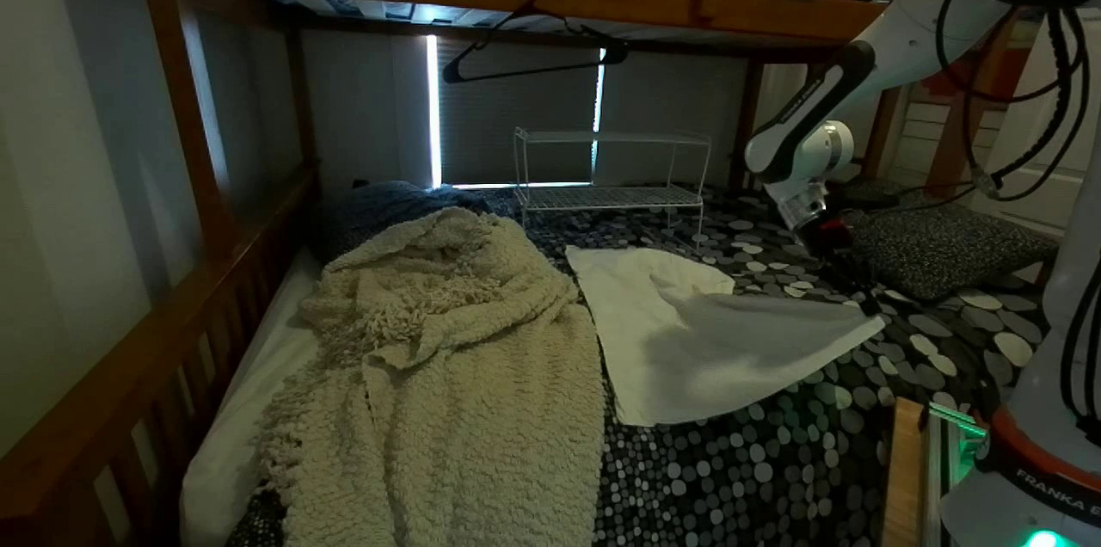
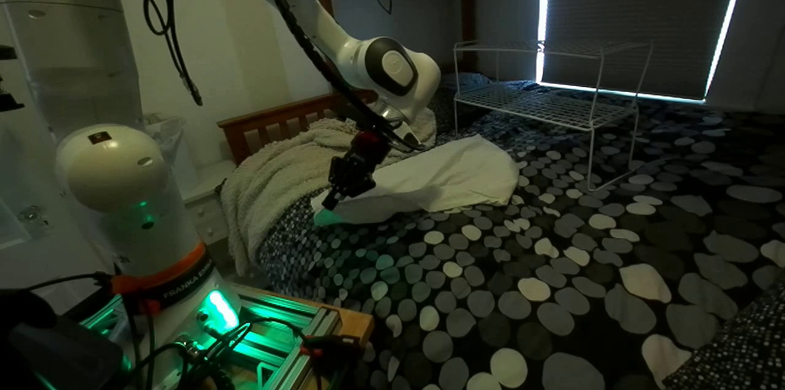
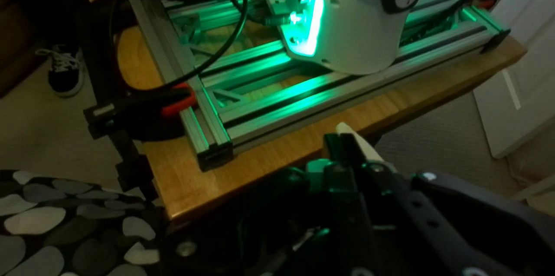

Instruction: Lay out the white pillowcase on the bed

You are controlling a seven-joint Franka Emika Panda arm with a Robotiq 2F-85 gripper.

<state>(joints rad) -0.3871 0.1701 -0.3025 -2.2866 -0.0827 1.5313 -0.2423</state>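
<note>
I have the gripper [image 1: 870, 304] closed right down, its jaws pinching one corner of the pillowcase [image 1: 662, 358]; in the wrist view a pale tip pokes out beyond them. The rest lies on the bed [image 1: 740, 474], close beside the blanket [image 1: 490, 418], buckled along one edge; whether it touches the blanket I can't tell. I read this as the spreading step, part done. Next, I think, I need to draw the corner gently outward, away from the blanket, until the buckle flattens, then set it down and let go.
</note>
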